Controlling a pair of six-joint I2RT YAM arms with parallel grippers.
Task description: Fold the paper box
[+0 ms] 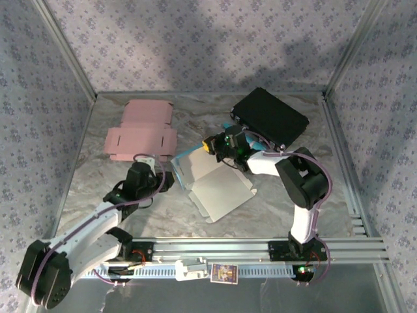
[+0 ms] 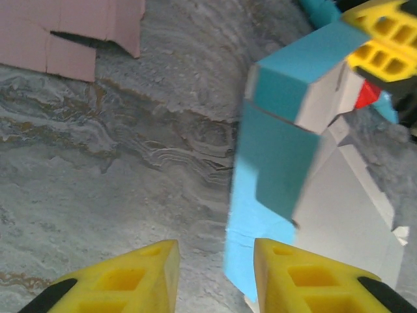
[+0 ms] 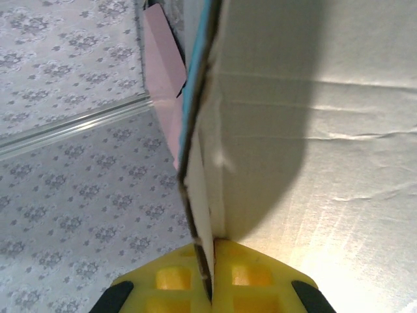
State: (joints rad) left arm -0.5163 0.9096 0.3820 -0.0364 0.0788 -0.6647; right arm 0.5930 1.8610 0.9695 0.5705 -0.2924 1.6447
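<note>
Left gripper [image 2: 215, 257] parted, right gripper [image 3: 212, 261] clamped

Top camera overlooks the table [image 1: 287, 208]; both wrist cameras closely share the box [image 2: 277, 156].

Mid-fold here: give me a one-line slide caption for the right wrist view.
Right tool pinched shut on the edge of the blue-and-white paper box, with the pink box blank beyond it.
</note>
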